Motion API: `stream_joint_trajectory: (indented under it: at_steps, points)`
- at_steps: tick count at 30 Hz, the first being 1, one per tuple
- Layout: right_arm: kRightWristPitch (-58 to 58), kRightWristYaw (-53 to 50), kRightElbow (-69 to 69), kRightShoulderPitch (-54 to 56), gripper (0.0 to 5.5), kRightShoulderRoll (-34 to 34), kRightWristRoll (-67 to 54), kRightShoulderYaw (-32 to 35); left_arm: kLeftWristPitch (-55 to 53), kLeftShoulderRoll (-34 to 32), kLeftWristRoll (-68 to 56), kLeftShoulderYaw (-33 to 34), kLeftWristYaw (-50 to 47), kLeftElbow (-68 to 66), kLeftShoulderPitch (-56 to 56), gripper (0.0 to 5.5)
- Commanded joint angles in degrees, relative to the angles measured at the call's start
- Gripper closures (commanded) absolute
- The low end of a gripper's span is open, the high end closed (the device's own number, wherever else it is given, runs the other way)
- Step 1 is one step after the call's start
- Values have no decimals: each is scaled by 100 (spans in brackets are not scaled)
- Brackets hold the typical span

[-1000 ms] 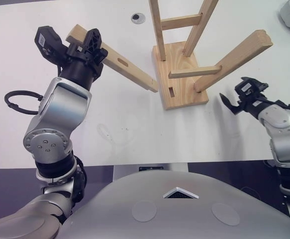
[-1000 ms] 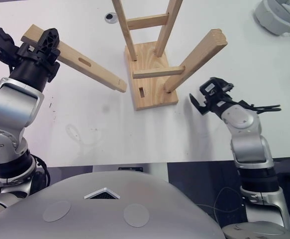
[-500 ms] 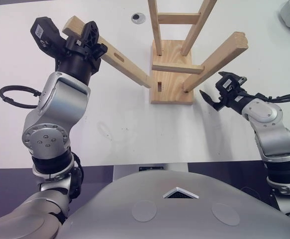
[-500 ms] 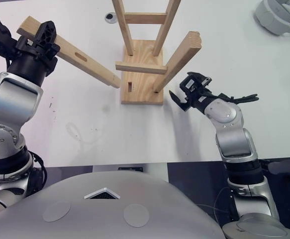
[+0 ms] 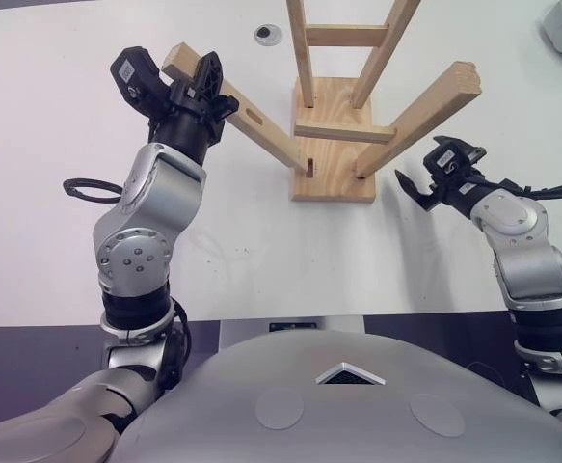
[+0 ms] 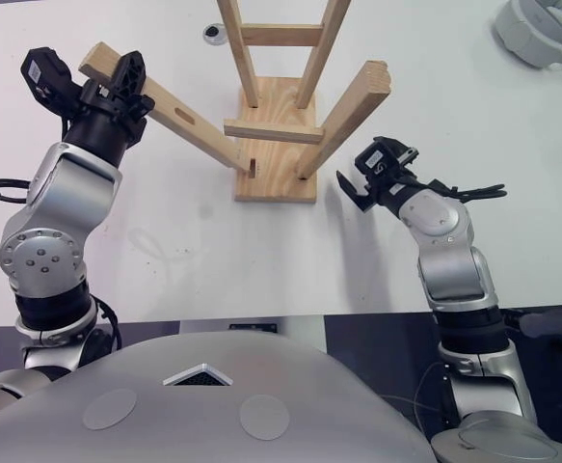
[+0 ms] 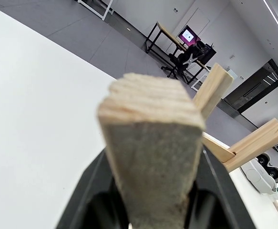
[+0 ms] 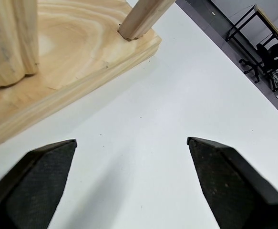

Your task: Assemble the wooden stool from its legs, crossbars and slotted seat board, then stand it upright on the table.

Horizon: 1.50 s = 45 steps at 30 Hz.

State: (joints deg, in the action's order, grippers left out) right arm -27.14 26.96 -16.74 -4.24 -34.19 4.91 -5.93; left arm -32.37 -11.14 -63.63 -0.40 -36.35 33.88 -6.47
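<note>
the left gripper [image 5: 196, 96] is clamped on the outer end of the last leg [image 5: 256, 123], whose tip meets the near-left slot [image 5: 308, 168] of the seat board [image 5: 336, 185], which lies flat on the table [image 5: 261, 251]. the right gripper [image 8: 131, 143] hangs wide apart just right of the board, touching nothing. with the board unbraced, a slanted push could jam the leg or slide and tip the whole frame.
</note>
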Motion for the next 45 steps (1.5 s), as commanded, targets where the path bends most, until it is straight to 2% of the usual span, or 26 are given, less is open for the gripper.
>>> stream_joint_trajectory:
  at_steps: [1, 13, 19, 28, 35, 45]
  points:
    - [-61, -72, 18, 113, 117, 70, 112, -49, -121, 239, 57, -1, 3, 0, 103, 447]
    - [-64, -236, 6, 93, 117, 88, 312, -45, -842, 79, 914, -182, 51, 204, -27, 447]
    - [-191, -338, -141, 85, 117, 218, 433, -189, -1565, 210, 1040, -294, -163, 134, -584, 447]
    - [-505, -421, -486, -53, 117, 472, 475, -207, -2317, 161, 1394, -228, -311, 639, -462, 447]
    - [-661, -285, -545, 120, 117, 512, 426, -291, -2329, 280, 1968, -288, -251, 851, -245, 447]
    - [-609, 130, -327, 545, 117, 290, 346, -269, -1564, 834, 2917, -628, 130, 1257, 682, 447]
